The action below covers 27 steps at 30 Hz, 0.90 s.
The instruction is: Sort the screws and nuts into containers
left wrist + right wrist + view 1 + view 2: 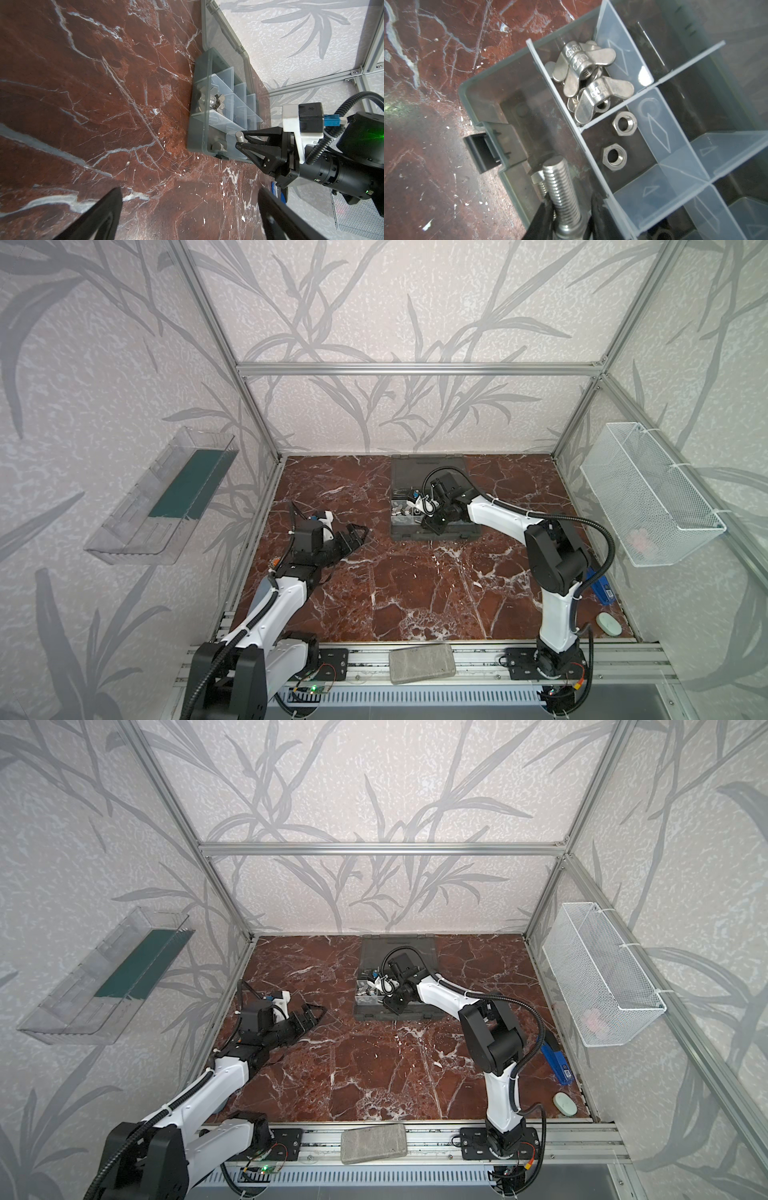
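Gripping a screw [560, 187] over the case [481, 95]

Right tool [572, 209] is pinching one screw above the corner cell [517, 116], where a second screw [538, 176] is lying. Two hex nuts [624, 123] are sitting in a neighbouring cell; at least three wing nuts [583, 62] are piling in another, stamps unreadable. Left tool [190, 190] is hanging wide open over the tabletop [83, 104]. Top views are blurring cell contents.

We see a silver screw [563, 193] in the right gripper [571, 209], over an end cell [512, 116]. Beyond it, wing nuts [583, 68] and hex nuts [613, 154] occupy adjoining cells [652, 128].
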Available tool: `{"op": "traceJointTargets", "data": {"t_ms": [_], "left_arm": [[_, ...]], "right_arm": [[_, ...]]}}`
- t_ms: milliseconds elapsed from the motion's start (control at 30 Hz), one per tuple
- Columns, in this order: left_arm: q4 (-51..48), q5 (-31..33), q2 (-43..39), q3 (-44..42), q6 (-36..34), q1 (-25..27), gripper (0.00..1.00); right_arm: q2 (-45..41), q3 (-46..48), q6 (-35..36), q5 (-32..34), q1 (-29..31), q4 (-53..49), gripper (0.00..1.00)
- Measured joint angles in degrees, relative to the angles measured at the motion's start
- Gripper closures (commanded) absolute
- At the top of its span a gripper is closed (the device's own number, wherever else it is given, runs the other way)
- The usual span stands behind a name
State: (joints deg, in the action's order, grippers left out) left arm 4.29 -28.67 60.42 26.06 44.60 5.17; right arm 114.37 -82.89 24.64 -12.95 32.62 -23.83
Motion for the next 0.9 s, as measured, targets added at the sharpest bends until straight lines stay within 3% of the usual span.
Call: {"op": "traceJointTargets", "data": {"t_ms": [133,267,700,900], "left_arm": [[0.0,0.0,0.0,0.0,0.0,0.0,0.01],[0.0,-0.3,0.0,0.0,0.0,0.0,0.00],[0.0,-0.6,0.0,0.0,0.0,0.0,0.01],[-1.6,0.0,0.0,0.9,-0.8,0.0,0.01]], "right_arm": [[0.6,0.0,0.0,0.5,0.0,0.0,0.73],[0.7,0.0,0.0,0.6,0.1,0.0,0.65],[0.3,0.0,-0.7,1.1,0.2,0.2,0.55],[-7.1,4.2,-2.0,3.6,0.0,1.7,0.51]]}}
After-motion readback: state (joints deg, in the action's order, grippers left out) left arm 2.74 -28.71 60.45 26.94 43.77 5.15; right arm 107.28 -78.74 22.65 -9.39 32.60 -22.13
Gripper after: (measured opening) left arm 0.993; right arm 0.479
